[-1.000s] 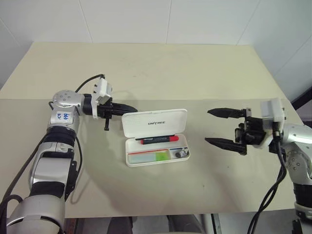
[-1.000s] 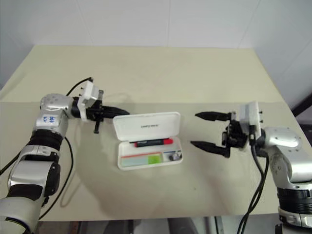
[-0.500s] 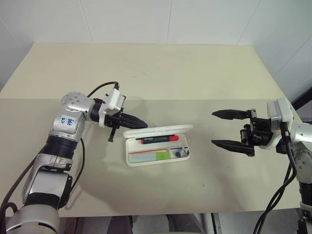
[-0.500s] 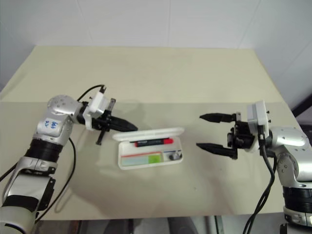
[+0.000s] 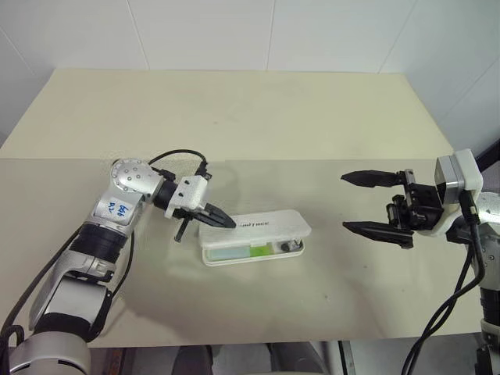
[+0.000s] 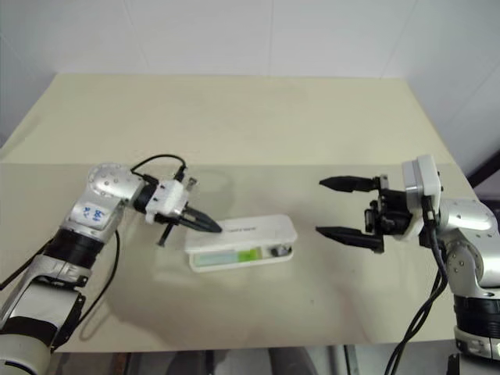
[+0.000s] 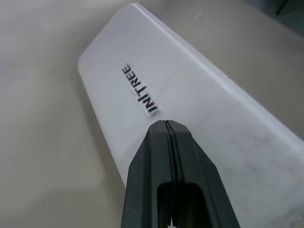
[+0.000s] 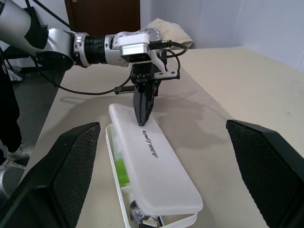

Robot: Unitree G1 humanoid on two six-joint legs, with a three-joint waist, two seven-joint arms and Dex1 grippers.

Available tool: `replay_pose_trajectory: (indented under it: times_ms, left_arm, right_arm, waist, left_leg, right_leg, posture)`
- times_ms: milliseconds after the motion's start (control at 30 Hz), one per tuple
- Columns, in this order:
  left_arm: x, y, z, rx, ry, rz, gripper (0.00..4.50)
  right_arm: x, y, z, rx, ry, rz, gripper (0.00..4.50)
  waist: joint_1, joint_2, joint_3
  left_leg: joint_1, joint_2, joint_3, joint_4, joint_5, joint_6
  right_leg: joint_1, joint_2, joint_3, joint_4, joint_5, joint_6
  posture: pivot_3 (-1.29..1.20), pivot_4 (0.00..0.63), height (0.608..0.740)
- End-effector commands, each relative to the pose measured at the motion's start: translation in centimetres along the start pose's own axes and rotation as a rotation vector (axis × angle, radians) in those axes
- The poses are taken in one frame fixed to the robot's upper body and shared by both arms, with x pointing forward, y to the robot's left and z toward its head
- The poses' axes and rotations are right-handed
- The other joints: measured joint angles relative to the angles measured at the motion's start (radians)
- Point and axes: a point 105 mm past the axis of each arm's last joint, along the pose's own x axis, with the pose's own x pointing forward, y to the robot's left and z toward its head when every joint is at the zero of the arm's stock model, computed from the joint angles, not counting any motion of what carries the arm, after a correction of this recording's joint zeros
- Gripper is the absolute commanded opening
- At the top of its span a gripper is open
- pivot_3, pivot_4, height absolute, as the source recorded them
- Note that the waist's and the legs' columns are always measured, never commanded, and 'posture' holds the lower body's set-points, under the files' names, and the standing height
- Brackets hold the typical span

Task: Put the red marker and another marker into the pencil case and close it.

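On our left, the left gripper point(image 5: 227, 223) is pinched tight, holding nothing, its tip on the pencil case point(image 5: 266, 226) lid's left end; the flat white case lies mid-table, lid nearly down, a flat point(image 5: 255, 249) green block in the gap; our left wrist view reads the dark logo; the right gripper point(image 5: 376, 203) gapes wide, well apart.
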Motion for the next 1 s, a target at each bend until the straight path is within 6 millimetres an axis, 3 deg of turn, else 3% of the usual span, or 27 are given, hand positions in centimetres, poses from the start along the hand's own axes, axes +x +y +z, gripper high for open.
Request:
replay_pose_trajectory:
  times_ms: [33,533,767,900,1000]
  left_arm:
    - [0.3,-0.7,-0.2,0.073,0.043,-0.110,0.03]
    - [2.1,-1.0,-2.0,0.241,0.144,-0.195,0.03]
    - [1.6,1.3,1.1,0.122,-0.099,0.025,0.03]
    - [-0.1,2.3,3.1,0.026,-0.282,0.178,0.03]
    - [-1.4,2.1,3.3,-0.052,-0.328,0.256,0.03]
  right_arm:
    - [0.1,0.0,0.4,-0.038,0.013,0.004,4.50]
    - [0.2,-0.2,0.0,-0.054,0.033,-0.015,4.50]
    - [-0.2,-0.2,-0.1,-0.063,0.048,-0.031,4.50]
    - [-0.4,-0.1,-0.3,-0.061,0.051,-0.041,4.50]
    - [-0.5,0.1,-0.4,-0.060,0.055,-0.046,4.50]
  waist:
    - [-0.001,0.000,0.000]
    - [-0.002,0.000,0.000]
    - [-0.002,0.000,0.000]
    - [-0.002,0.000,0.000]
    - [-0.002,0.001,0.000]
  left_leg:
    - [0.000,0.000,0.000,0.000,0.000,0.000]
    - [0.000,0.000,0.000,0.004,0.000,0.001]
    - [-0.001,0.000,0.000,0.009,-0.001,0.002]
    - [-0.005,0.000,-0.002,0.009,-0.001,0.002]
    - [-0.005,0.000,-0.004,0.009,-0.001,0.002]
  right_leg:
    - [0.000,0.000,0.000,0.000,0.000,0.000]
    - [0.002,0.000,0.001,0.000,0.001,0.001]
    - [0.003,0.000,0.001,0.001,0.002,0.003]
    - [-0.001,0.001,0.000,0.003,0.002,0.003]
    - [-0.001,0.001,-0.001,0.003,0.002,0.003]
  posture:
    - [0.00,0.150,0.740]
    - [0.00,0.150,0.740]
    - [0.00,0.150,0.740]
    - [0.00,0.150,0.740]
    - [0.00,0.150,0.740]
